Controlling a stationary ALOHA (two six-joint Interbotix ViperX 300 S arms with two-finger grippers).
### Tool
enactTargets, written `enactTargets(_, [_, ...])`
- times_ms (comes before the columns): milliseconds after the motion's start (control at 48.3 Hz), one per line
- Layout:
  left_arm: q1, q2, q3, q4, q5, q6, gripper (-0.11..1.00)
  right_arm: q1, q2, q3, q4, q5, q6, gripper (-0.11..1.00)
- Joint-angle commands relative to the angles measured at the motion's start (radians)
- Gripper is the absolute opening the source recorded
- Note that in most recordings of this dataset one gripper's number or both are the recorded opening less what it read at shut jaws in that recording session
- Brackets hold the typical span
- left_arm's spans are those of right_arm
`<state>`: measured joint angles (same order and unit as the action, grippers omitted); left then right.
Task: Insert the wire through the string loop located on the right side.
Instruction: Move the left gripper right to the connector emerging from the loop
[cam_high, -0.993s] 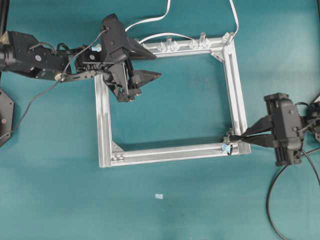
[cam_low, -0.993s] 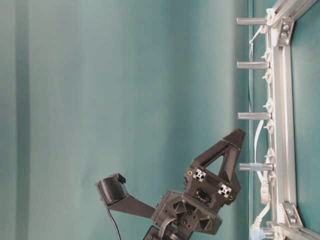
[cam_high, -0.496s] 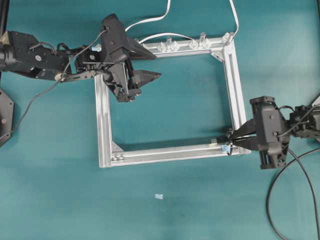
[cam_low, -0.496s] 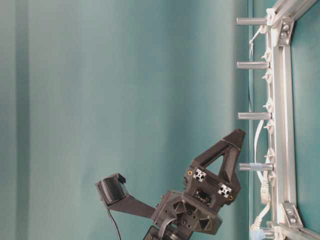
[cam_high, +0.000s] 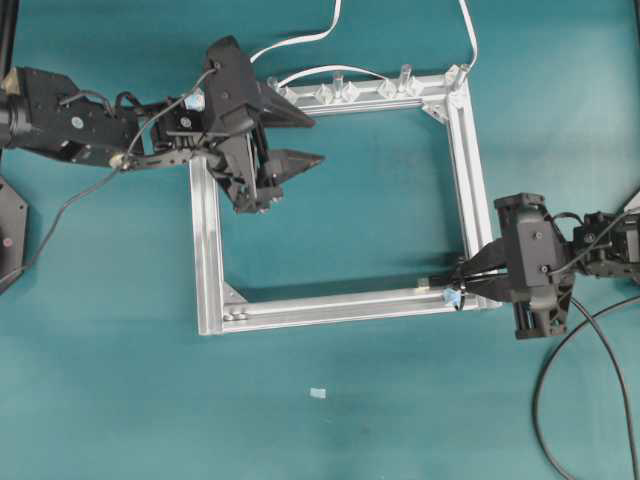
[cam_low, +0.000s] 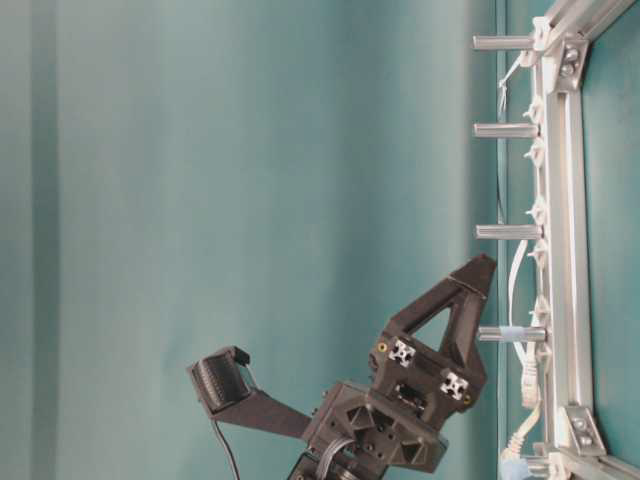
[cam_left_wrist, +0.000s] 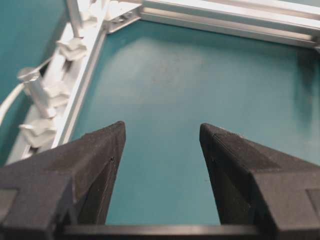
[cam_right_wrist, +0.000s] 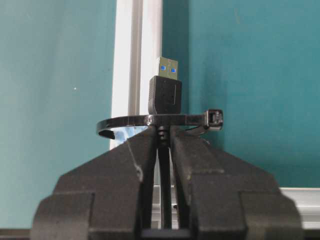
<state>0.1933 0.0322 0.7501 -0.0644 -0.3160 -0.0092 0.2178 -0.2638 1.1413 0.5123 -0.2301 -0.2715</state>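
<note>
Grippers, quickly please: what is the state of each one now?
Left gripper: open, holding nothing.
Right gripper: closed on the wire, plug past the string loop.

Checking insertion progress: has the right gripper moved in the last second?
Yes. The right gripper moved left in the overhead view, closing on the aluminum frame's bottom-right corner.

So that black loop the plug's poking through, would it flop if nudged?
Probably not much: the string loop holds an open arc unsupported, so it looks springy. The wire seems stiffer at its plug, sticking out forward from the right gripper, whose jaws pinch it.
</note>
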Motion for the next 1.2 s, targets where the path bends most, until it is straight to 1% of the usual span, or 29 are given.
enactTargets(0, [-0.032,-0.028,-0.018,0.003,-0.003,0.000,0.61,-0.002,-0.006,-0.014,-0.003,-0.009,0.002,0.12])
enactTargets(310, [-0.163,-0.028,-0.018,0.003,0.023,-0.008,0.61,-0.002,-0.006,-0.015,-0.005,-0.009,0.002,0.12])
enactTargets(600, [-0.262,-0.028,-0.021,0.003,0.058,-0.009,0.61,-0.002,-0.006,-0.011,-0.003,-0.012,0.002,0.12])
enactTargets(765, [-0.282,-0.023,-0.025,0.003,0.058,-0.009,0.61,-0.002,-0.006,-0.011,-0.003,-0.014,0.002,0.12])
enactTargets(931, [-0.282,-0.015,-0.034,0.003,0.058,-0.009,0.61,-0.002,-0.006,-0.014,-0.003,-0.014,0.002,0.12])
enactTargets(1179, [-0.281,0.041,-0.086,0.003,0.058,-0.008,0.61,-0.002,-0.006,-0.011,-0.003,-0.015,0.002,0.12])
